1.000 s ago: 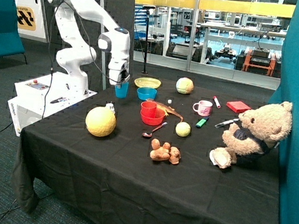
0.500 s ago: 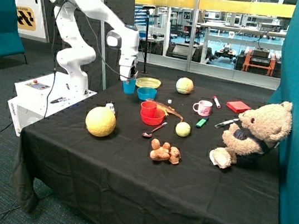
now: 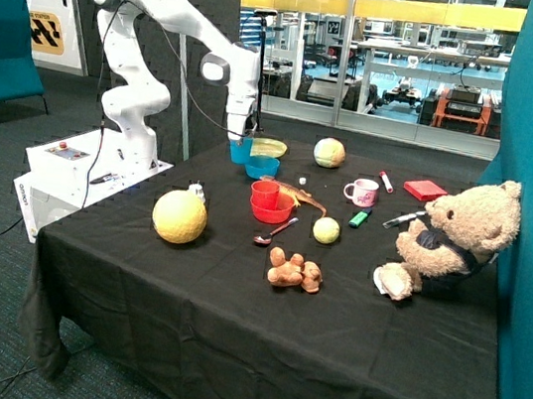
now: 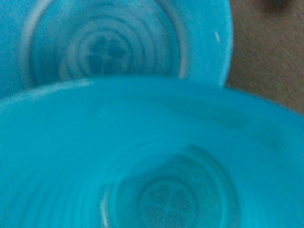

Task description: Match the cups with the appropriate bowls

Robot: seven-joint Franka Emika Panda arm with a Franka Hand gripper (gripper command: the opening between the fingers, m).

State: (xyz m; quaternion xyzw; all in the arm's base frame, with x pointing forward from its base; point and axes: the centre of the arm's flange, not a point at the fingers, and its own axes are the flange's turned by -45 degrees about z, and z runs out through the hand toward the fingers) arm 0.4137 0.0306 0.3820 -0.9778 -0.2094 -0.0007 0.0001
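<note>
Blue plastic fills the wrist view: the blue cup hangs from the gripper, whose jaws are closed on its rim, and its open mouth looks straight up at the camera. Past its edge the same view shows the blue bowl lower down and off to one side, with only a corner of the black tablecloth visible beside it. In the outside view the cup hangs in the air at the blue bowl's rim, on the side toward the robot's base, so it is not yet centred over the bowl or set down. Taking the blue bowl as the landmark, the flat yellow bowl lies just behind it, and the red bowl sits just in front, toward the camera, with the red cup already standing inside it; that pair appears matched, leaving the blue pair unfinished. The pink and white mug stands well off to the side of the blue bowl, toward the teddy bear. The cup looks thin-walled, light and smooth, so it should be stiff enough to hold by a pinch across the rim wall, but it could slip or tip if released from too high above the shallow bowl.
</note>
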